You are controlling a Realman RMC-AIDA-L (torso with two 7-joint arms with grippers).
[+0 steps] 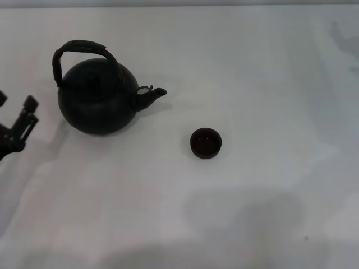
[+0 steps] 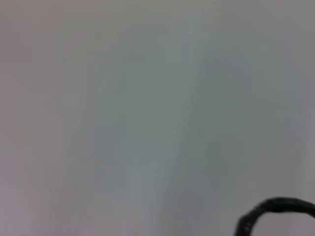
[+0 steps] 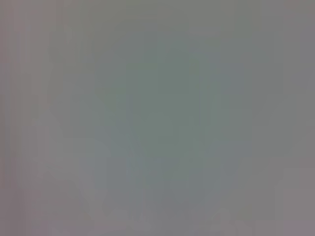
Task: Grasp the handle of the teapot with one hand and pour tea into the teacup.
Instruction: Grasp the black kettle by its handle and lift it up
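One small teacup [image 1: 206, 143] is sitting on the white table [image 1: 269, 84], nearest us. One black teapot [image 1: 98, 101] is standing behind it, leftward, handle [image 1: 78, 47] arching up. One left gripper [image 1: 17, 126] is moving left of the teapot, holding nothing; its jaws are hard to tell.

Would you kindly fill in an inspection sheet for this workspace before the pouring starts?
Surface: white table, with soft shadows near the front edge.
Job's things: black teapot upright at the left, handle arched over it, spout aimed toward the teacup, which stands apart to its right.
Clutter: nothing seen.
Grippers: left gripper at the left edge, beside the teapot, holding nothing; right gripper not in view.
Cables: nothing seen.
Surroundings: nothing seen beyond the table.
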